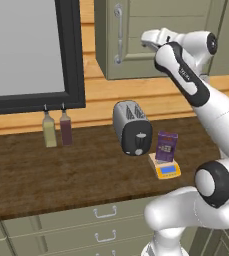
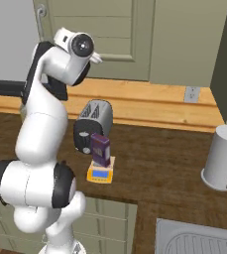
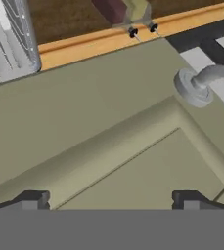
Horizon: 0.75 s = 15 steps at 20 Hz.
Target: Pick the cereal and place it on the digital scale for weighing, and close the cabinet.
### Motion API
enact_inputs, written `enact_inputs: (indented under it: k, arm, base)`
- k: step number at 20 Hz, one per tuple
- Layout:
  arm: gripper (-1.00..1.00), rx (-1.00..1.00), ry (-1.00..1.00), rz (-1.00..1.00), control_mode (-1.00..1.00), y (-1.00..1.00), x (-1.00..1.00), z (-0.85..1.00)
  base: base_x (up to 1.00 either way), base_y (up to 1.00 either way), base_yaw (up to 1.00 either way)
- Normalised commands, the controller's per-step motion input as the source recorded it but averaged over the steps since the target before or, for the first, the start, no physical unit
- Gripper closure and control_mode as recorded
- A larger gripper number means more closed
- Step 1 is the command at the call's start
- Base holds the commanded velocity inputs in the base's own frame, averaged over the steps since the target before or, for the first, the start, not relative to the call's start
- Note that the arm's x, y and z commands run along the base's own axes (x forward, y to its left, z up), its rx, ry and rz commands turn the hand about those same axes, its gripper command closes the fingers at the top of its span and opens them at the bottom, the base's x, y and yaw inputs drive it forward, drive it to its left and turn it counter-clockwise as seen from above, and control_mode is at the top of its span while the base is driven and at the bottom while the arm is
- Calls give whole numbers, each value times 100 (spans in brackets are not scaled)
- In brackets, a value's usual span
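Observation:
The dark purple cereal [image 1: 166,145] [image 2: 100,150] stands upright on the yellow-orange digital scale [image 1: 167,171] [image 2: 100,174], just right of the toaster. High above the counter, my gripper [image 1: 147,40] [image 2: 96,58] [image 3: 108,200] is pressed close to the panelled door of the olive-green cabinet [image 1: 146,62] [image 2: 105,30] [image 3: 108,127]. It is open, its fingertips [image 3: 33,200] wide apart with nothing between them. The door looks flush with the cabinet front. Its silver bar handle [image 1: 118,32] [image 3: 201,83] lies to the left of my hand.
A silver-black toaster [image 1: 132,127] [image 2: 91,124] stands on the wooden counter [image 1: 46,170]. Two bottles [image 1: 49,130] [image 1: 65,129] stand under a dark-framed window. A white paper towel roll and a sink [image 2: 199,240] lie to the right. Drawers [image 1: 103,212] run below.

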Motion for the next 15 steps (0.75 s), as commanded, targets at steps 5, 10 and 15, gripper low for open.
enact_inputs:
  k: [5,10,15]
  arm:
    - [-100,-2,-2,-7,-100,3,94,-13]
    - [-100,-1,-13,-7,-100,1,48,-18]
    - [-100,-1,-26,-7,-100,0,15,-37]
  base:
    - [0,0,0]
    - [0,0,0]
    - [0,0,0]
